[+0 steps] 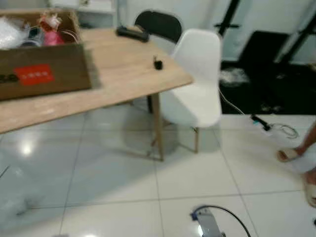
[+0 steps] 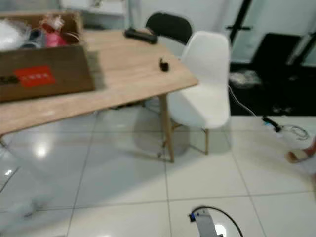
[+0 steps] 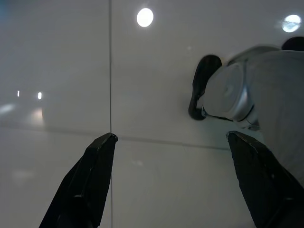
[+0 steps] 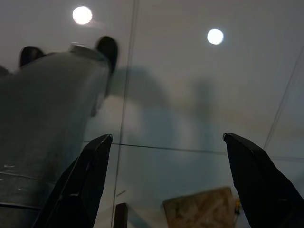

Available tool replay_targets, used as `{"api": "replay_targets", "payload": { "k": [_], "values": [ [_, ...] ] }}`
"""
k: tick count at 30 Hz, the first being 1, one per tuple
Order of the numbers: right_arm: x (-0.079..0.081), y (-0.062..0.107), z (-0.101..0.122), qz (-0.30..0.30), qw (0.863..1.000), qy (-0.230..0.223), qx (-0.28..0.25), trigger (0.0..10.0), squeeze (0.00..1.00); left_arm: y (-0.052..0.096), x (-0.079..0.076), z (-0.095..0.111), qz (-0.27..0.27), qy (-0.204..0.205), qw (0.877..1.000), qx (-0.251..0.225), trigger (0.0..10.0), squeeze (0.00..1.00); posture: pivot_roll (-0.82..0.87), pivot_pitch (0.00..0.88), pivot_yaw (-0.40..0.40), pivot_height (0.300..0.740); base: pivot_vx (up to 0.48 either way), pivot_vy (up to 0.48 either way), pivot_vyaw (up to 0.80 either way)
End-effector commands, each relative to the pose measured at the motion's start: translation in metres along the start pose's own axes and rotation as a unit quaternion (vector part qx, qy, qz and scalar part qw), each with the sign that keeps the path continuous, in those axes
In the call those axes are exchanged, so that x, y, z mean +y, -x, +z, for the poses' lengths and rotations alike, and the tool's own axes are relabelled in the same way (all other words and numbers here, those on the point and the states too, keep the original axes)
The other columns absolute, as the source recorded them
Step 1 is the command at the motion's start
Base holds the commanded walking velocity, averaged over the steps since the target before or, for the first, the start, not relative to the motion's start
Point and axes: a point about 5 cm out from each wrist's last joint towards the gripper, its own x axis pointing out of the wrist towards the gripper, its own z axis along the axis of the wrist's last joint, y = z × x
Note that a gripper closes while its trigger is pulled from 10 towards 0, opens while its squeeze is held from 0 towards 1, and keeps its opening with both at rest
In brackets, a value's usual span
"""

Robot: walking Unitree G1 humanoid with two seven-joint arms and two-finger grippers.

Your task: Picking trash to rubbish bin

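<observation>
A brown cardboard box (image 1: 42,69) with a red label stands on the wooden table (image 1: 123,69) at the left. It holds mixed bits, among them a pink and red item (image 1: 50,30) and clear plastic (image 1: 11,32). My left gripper (image 3: 171,137) hangs open over the white floor tiles, with nothing between its fingers. My right gripper (image 4: 166,137) is open too, high over the glossy floor beside my grey leg (image 4: 42,128). A silver part of my right arm with a black cable (image 1: 211,224) shows at the bottom of the head views.
A white chair (image 1: 197,79) and a black chair (image 1: 159,23) stand at the table's far right corner. A long black object (image 1: 132,33) and a small black one (image 1: 157,63) lie on the table. A person's sandalled feet (image 1: 298,158) and a cable (image 1: 269,124) are at the right.
</observation>
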Motion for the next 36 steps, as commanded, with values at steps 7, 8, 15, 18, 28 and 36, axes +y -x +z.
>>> {"api": "replay_targets", "payload": {
  "k": [7,8,15,18,28,36],
  "values": [
    [0.0029,0.0,-0.0085,0.003,1.0,-0.003,0.014,10.0,0.0,0.0011,-0.0024,-0.0098,-0.003,0.002,1.0,0.015,10.0,0.0,0.22,0.093,-0.075,0.74,0.0,0.0,0.0],
    [0.0032,0.0,-0.0089,0.004,1.0,-0.003,0.014,10.0,0.0,0.0011,-0.0021,-0.0098,-0.003,0.002,1.0,0.015,10.0,0.0,0.22,0.093,-0.073,0.74,0.0,0.0,-0.8],
    [0.005,-0.0002,-0.0106,0.005,1.0,-0.003,0.015,10.0,0.0,0.0011,-0.0002,-0.0088,-0.002,-0.001,1.0,0.013,10.0,0.0,0.22,0.093,-0.073,0.74,0.0,0.0,-0.11],
    [0.0054,-0.0001,-0.012,0.006,1.0,-0.004,0.016,10.0,0.0,0.0011,-0.0003,-0.0086,-0.002,-0.003,1.0,0.013,10.0,0.0,0.22,0.096,-0.071,0.74,0.0,0.0,-0.8],
    [0.0062,-0.0002,-0.0128,0.007,1.0,-0.004,0.017,10.0,0.0,0.0009,-0.0025,-0.0081,-0.007,-0.006,1.0,0.013,10.0,0.0,0.22,0.095,-0.071,0.74,0.0,0.0,-0.8],
    [0.0065,-0.0001,-0.0134,0.009,1.0,0.001,0.018,10.0,0.0,0.0011,-0.0002,-0.0089,-0.005,-0.01,1.0,0.015,10.0,0.0,0.22,0.095,-0.071,0.74,0.0,0.0,-0.8]
  ]
}}
